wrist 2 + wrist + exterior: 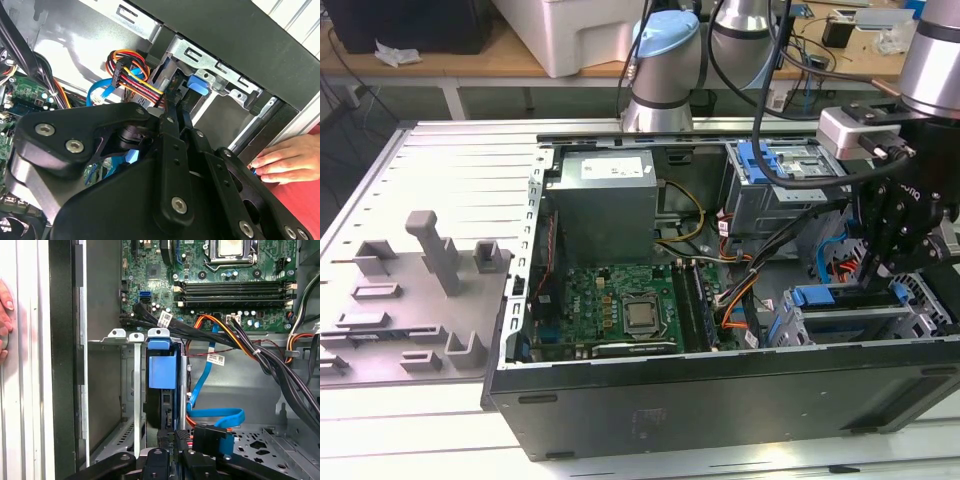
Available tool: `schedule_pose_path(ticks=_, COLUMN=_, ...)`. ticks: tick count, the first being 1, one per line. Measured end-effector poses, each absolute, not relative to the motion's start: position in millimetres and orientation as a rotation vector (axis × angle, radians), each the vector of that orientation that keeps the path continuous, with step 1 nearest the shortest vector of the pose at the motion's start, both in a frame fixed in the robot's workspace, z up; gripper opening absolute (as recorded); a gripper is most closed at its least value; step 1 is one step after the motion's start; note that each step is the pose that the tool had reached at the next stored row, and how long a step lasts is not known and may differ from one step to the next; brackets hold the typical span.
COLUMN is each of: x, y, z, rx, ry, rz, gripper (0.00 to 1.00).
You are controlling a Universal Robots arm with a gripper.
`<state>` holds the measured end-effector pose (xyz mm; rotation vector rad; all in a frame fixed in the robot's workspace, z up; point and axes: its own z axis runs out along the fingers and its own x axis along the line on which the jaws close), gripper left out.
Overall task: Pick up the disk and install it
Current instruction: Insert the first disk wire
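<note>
The open computer case (720, 400) leaves the arm (930, 50) little room. I judge the main risk to be a skewed push: if the arm comes in off the line of the drive cage (850, 325), the disk's frame may bind on the cage rails and jam instead of sliding home. The disk (162, 372) stands on edge in a slot of that cage, its blue frame facing the camera in the first wrist view, with a metal cage wall just beside it. The bundle of cables (240, 340) crossing from the motherboard lies near the slot, and the flat blue data cable (215, 415) curls just beside the disk. Either could snag on the linkage or be pinched between disk and cage. A person's hand (285, 160) is over the table, a gap away from the case wall near the cage, and a jolt of the case could catch it. As for the pose, the arm reaches down from above at the exterior view's right, wrist bent so that the gripper (880, 265) dips into the cage. The black fingers (175, 107) run narrow and nearly parallel, and as best I can tell they are pinched on the near edge of the disk.
</note>
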<state>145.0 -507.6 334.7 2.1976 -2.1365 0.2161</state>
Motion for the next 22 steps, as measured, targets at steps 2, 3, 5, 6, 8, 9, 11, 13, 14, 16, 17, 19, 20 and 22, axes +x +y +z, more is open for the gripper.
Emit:
schedule_pose_path(ticks=2, x=145.0, y=-507.6, z=334.4, rx=2.197, ry=-2.136, rz=0.216, gripper=0.17)
schedule_pose_path(ticks=3, x=145.0, y=-507.6, z=334.3, rx=2.197, ry=-2.136, rz=0.216, gripper=0.17)
schedule_pose_path(ticks=5, x=145.0, y=-507.6, z=334.2, rx=2.197, ry=-2.136, rz=0.216, gripper=0.17)
schedule_pose_path(ticks=6, x=145.0, y=-507.6, z=334.1, rx=2.197, ry=-2.136, rz=0.216, gripper=0.17)
schedule_pose_path(ticks=8, x=145.0, y=-507.6, z=334.0, rx=2.197, ry=-2.136, rz=0.216, gripper=0.17)
schedule_pose_path(ticks=9, x=145.0, y=-507.6, z=333.9, rx=2.197, ry=-2.136, rz=0.216, gripper=0.17)
schedule_pose_path(ticks=11, x=145.0, y=-507.6, z=333.8, rx=2.197, ry=-2.136, rz=0.216, gripper=0.17)
schedule_pose_path(ticks=13, x=145.0, y=-507.6, z=333.7, rx=2.197, ry=-2.136, rz=0.216, gripper=0.17)
schedule_pose_path(ticks=14, x=145.0, y=-507.6, z=333.3, rx=2.198, ry=-2.137, rz=0.216, gripper=0.17)
schedule_pose_path(ticks=16, x=145.0, y=-507.6, z=336.0, rx=2.198, ry=-2.136, rz=0.216, gripper=0.3)
schedule_pose_path(ticks=17, x=145.0, y=-507.6, z=338.3, rx=2.198, ry=-2.136, rz=0.216, gripper=0.36)
schedule_pose_path(ticks=19, x=145.0, y=-507.6, z=340.0, rx=2.198, ry=-2.137, rz=0.216, gripper=0.42)
schedule_pose_path(ticks=20, x=145.0, y=-507.6, z=340.1, rx=2.198, ry=-2.137, rz=0.216, gripper=0.48)
schedule_pose_path(ticks=22, x=145.0, y=-507.6, z=340.3, rx=2.198, ry=-2.136, rz=0.216, gripper=0.48)
